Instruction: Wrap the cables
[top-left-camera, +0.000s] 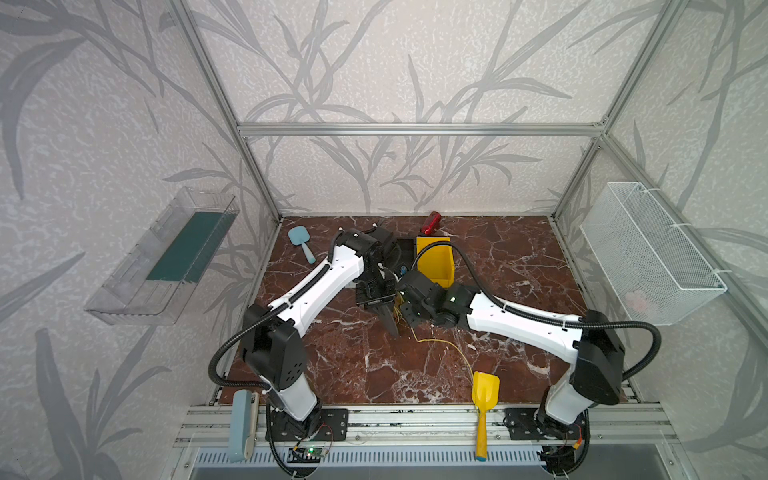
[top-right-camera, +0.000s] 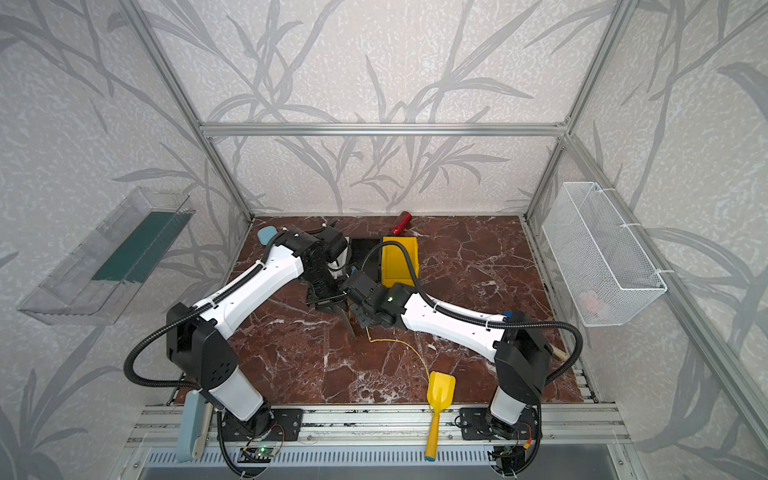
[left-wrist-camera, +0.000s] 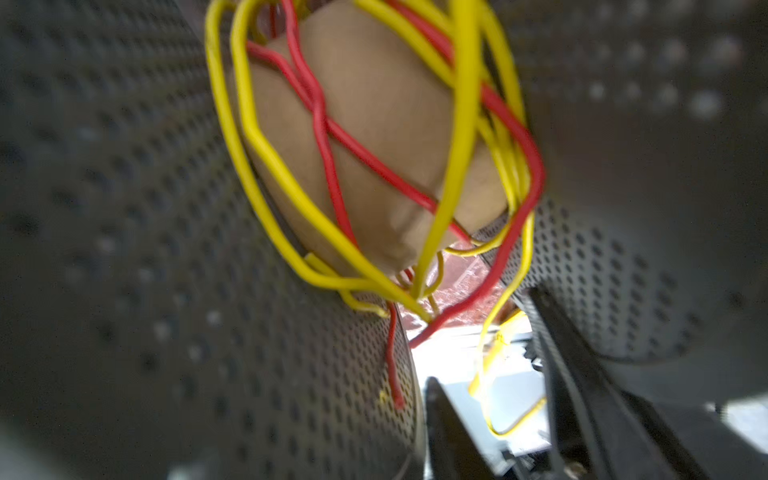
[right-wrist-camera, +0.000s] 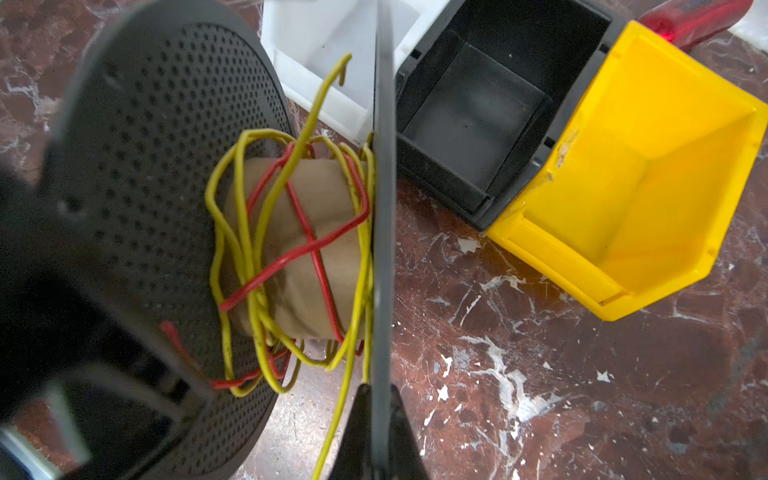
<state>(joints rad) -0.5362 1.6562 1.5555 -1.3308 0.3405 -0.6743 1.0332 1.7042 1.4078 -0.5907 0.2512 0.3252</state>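
"Yellow one first: where is it?"

"Mostly on the spool. The yellow cable goes round the cardboard core in several loose turns. It crosses the red cable between the two perforated black flanges. The winding looks slack and uneven."

"All of it on?"

"No. A loose tail drops from the spool and lies across the marble table toward the toy shovel. I judge most of the job done, with that stretch left to wind in."

"And your fingers?"

"My right gripper is clamped on the rim of one flange, seen edge-on. My left gripper has its fingers apart. A yellow strand hangs in the gap, and I see nothing pinched there."

"Next?"

"Probably take up the tail, turn it onto the core, then tuck the end."
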